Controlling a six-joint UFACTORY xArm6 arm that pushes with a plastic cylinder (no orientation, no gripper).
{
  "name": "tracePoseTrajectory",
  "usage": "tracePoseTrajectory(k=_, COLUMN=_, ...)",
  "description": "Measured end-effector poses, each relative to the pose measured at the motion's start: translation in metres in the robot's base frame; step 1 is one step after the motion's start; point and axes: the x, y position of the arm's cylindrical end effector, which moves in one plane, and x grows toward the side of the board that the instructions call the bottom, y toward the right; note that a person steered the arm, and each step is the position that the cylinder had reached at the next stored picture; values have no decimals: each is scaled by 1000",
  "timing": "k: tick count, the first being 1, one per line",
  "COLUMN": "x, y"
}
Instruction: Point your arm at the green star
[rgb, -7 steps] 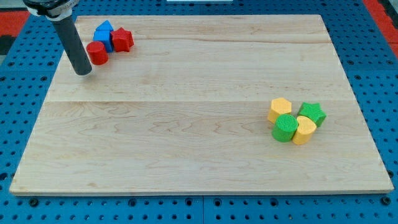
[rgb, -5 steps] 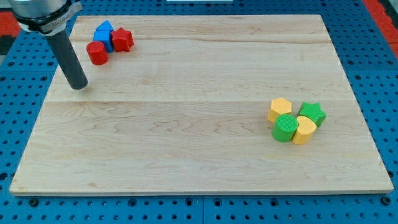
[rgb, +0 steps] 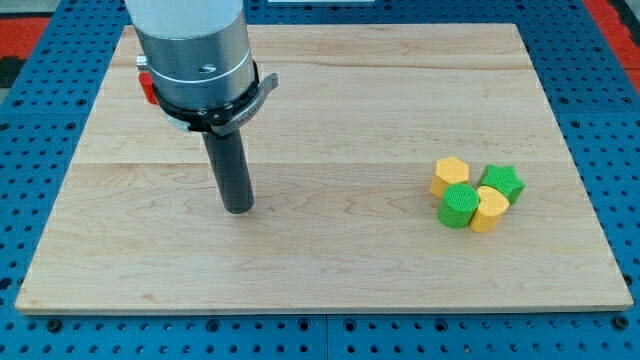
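Wooden board (rgb: 330, 270) on blue pegboard fills your frame. Near-to-far: yellow heart (rgb: 489, 210), green cylinder (rgb: 458, 205), green star (rgb: 503, 182) at right-centre, yellow hexagon (rgb: 450, 175). My tip (rgb: 238, 208) left of centre, well apart from star. No jaws, plain rod. Red block (rgb: 146, 88) upper left, mostly hidden.

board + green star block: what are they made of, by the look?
Board: likely light wood, matte; visible grain and plank seams. Green star: looks like painted wood or plastic, solid even colour; can't tell which. My tip sits far to the view's left of it.
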Motion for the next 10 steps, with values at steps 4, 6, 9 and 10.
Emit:
tracePoseTrajectory(k=4, x=76, y=225)
tracePoseTrajectory(k=6, x=48, y=359)
tracePoseTrajectory(k=9, x=-2, y=327)
tracePoseTrajectory(k=10, x=-22, y=315)
